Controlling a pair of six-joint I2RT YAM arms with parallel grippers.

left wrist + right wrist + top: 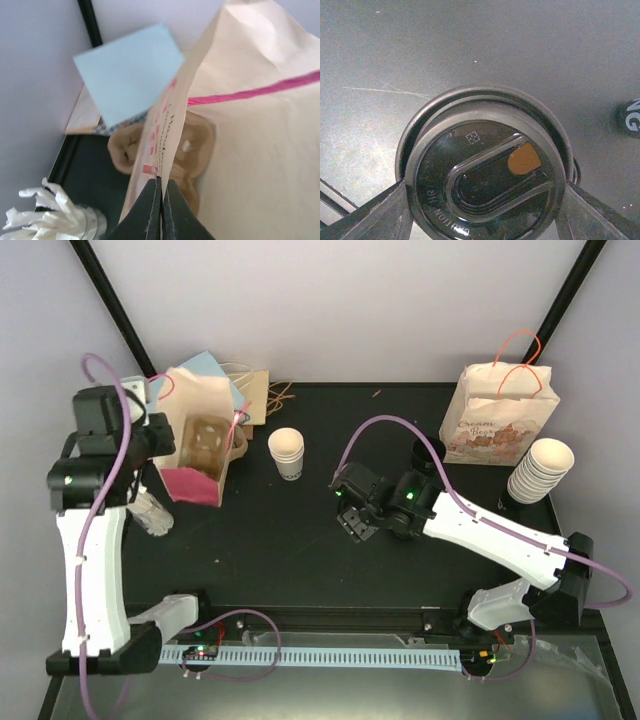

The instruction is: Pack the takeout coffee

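Left wrist: L-claw [161, 187] pinches bag [250, 150], R-claw [486, 216] holds lid [485, 165].

In your left wrist view the wall of the bag [250, 150] covered the middle of the cup carrier [125, 150], and the lower edge cut off the napkins [35, 212]. In your right wrist view the lower rim of the lid [485, 175] was cut off too.
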